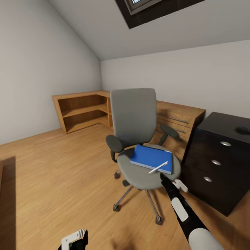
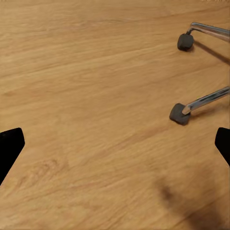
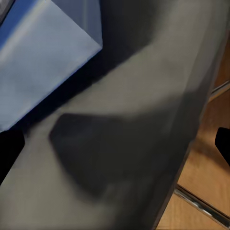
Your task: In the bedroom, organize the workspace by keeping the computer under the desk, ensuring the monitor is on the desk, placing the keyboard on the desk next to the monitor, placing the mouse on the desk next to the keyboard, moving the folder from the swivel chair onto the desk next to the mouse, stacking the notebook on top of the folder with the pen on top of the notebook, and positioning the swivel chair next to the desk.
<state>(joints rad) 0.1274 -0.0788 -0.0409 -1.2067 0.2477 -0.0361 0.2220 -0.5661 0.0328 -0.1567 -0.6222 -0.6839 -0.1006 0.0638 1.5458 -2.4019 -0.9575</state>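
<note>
bright blue folder [image 1: 151, 158] on grey swivel chair [image 1: 134, 121]

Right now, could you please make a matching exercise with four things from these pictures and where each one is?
Things:
1. folder
2. pen
3. mouse
4. right gripper

Places:
A. on top of the black drawer unit
B. lying on the blue cover
C. at the front edge of the swivel chair seat
D. flat on the grey seat

Pairs: 1-D, 2-B, 3-A, 4-C
</note>
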